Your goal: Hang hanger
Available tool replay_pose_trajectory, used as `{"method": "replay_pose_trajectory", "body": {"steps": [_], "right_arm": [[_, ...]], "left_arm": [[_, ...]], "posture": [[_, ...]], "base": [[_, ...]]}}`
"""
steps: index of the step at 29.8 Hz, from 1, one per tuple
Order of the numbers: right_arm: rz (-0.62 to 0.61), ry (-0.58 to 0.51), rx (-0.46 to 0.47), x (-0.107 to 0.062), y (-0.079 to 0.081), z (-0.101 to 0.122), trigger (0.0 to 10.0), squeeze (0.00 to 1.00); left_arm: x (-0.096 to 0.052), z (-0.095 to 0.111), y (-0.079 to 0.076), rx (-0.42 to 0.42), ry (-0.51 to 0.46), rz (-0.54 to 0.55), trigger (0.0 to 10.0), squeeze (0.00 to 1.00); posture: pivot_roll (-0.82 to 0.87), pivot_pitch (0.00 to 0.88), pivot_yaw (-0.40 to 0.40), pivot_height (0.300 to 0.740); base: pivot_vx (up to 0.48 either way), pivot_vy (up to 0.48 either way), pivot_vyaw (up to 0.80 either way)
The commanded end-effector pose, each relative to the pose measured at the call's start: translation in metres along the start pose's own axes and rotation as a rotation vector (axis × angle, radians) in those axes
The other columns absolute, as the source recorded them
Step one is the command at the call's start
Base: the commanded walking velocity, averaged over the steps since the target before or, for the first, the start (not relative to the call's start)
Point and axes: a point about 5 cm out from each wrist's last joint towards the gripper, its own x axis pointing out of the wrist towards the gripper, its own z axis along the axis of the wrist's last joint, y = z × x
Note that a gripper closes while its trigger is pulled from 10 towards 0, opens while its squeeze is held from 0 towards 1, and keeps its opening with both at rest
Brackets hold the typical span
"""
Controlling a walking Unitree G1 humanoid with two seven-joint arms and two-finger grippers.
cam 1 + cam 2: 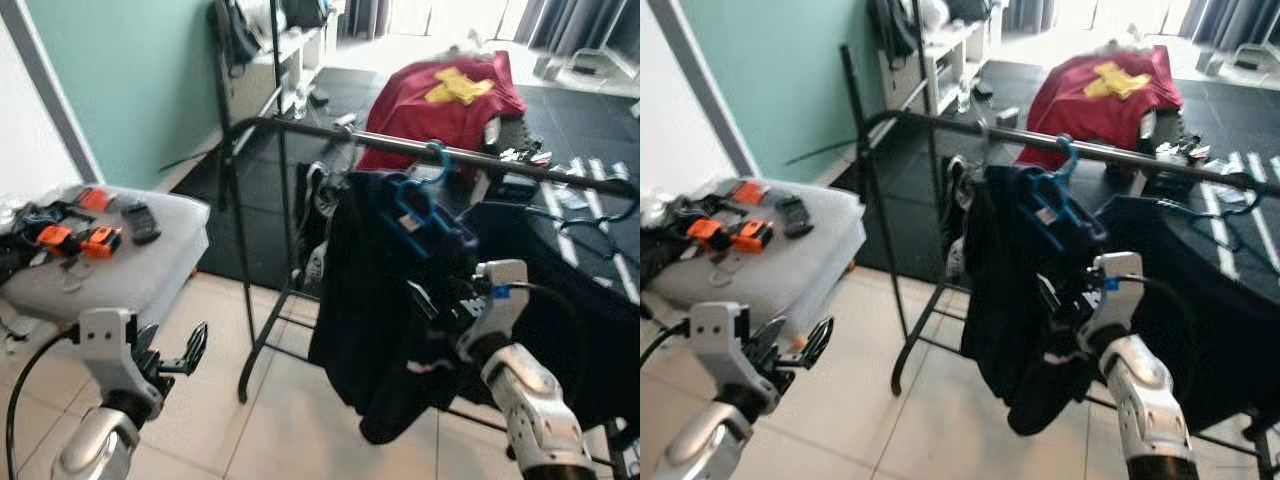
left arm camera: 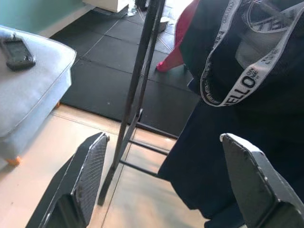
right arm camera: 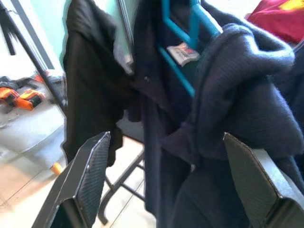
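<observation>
The blue hanger [image 1: 418, 205] is hooking over the rail [image 1: 520, 165], its limp, heavy dark garment [image 3: 190, 109] sagging just ahead of the right gripper's [image 3: 166, 180] spread jaws; I'd grip the stiff plastic neck.

Left gripper [image 1: 190, 352] low at seven o'clock, fingers spread wide, right gripper [image 1: 435, 315] raised at four o'clock, fingers parted too.
</observation>
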Motion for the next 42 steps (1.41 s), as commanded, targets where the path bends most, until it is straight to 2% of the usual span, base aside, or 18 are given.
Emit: {"method": "replay_pose_trajectory", "body": {"steps": [1,12,21,25,26,29,30,32,33,34,36,38,40,42], "right_arm": [[-0.015,0.02,-0.006,-0.004,-0.004,-0.004,10.0,0.0],[0.005,0.019,-0.011,-0.003,-0.004,-0.003,10.0,0.0],[0.02,0.018,-0.018,-0.004,-0.004,-0.002,10.0,0.0],[0.026,-0.005,-0.056,-0.002,-0.007,0.007,10.0,0.0],[0.013,-0.036,-0.071,0.0,-0.012,0.018,10.0,0.0],[0.008,-0.059,-0.074,0.002,-0.014,0.026,10.0,0.0],[0.021,-0.082,-0.075,0.003,-0.015,0.035,10.0,0.0],[0.021,-0.082,-0.075,0.003,-0.015,0.035,10.0,0.0],[0.053,-0.1,-0.069,0.004,-0.013,0.044,10.0,0.0],[0.053,-0.1,-0.069,0.004,-0.013,0.044,10.0,0.0],[0.161,-0.107,-0.049,0.004,-0.006,0.058,10.0,0.0],[0.161,-0.107,-0.049,0.004,-0.006,0.058,10.0,0.0],[0.295,-0.098,-0.044,0.0,0.002,0.069,10.0,0.0],[0.332,-0.107,-0.052,-0.002,0.003,0.077,10.0,0.0]], "left_arm": [[-0.001,-0.001,0.0,-0.003,0.01,-0.009,10.0,0.0],[-0.001,-0.001,-0.001,-0.006,0.006,-0.017,10.0,0.0],[-0.001,0.0,-0.002,-0.026,-0.007,-0.023,10.0,0.0],[-0.001,0.002,-0.002,-0.046,-0.026,-0.03,10.0,0.0],[-0.002,0.003,-0.002,-0.05,-0.028,-0.032,10.0,0.0],[-0.002,0.003,-0.002,-0.051,-0.028,-0.033,10.0,0.0],[-0.002,0.003,-0.002,-0.053,-0.028,-0.033,10.0,0.0],[-0.002,0.003,-0.002,-0.053,-0.028,-0.033,10.0,0.0],[-0.002,0.003,-0.002,-0.055,-0.029,-0.034,10.0,0.0],[-0.002,0.003,-0.002,-0.055,-0.029,-0.034,10.0,0.0],[-0.001,0.003,-0.002,-0.059,-0.029,-0.036,10.0,0.0],[-0.001,0.003,-0.002,-0.059,-0.029,-0.036,10.0,0.0],[-0.001,0.003,-0.002,-0.062,-0.028,-0.037,10.0,0.0],[-0.001,0.003,-0.003,-0.064,-0.028,-0.037,10.0,0.0]], "posture": [[-0.1,0.053,-0.027,0.74],[-0.1,0.054,-0.027,0.74],[-0.1,0.056,-0.03,0.74],[-0.1,0.058,-0.033,0.74],[-0.11,0.06,-0.032,0.74],[-0.11,0.06,-0.032,0.74],[-0.11,0.06,-0.03,0.74],[-0.11,0.06,-0.03,0.74],[-0.11,0.06,-0.031,0.74],[-0.11,0.06,-0.031,0.74],[-0.11,0.061,-0.03,0.74],[-0.11,0.061,-0.03,0.74],[-0.12,0.062,-0.029,0.74],[-0.12,0.062,-0.029,0.74]], "base": [[0.0,-0.461,0.0],[0.0,-0.447,0.0],[0.0,-0.156,0.0],[0.0,0.0,0.0],[0.0,0.0,0.0],[0.0,0.0,0.0],[0.0,0.0,0.0],[0.0,0.0,0.0],[0.0,0.0,0.0],[0.0,0.0,0.0],[0.0,0.0,0.0],[0.0,0.0,0.0],[0.0,0.0,0.0],[0.0,0.0,0.0]]}}
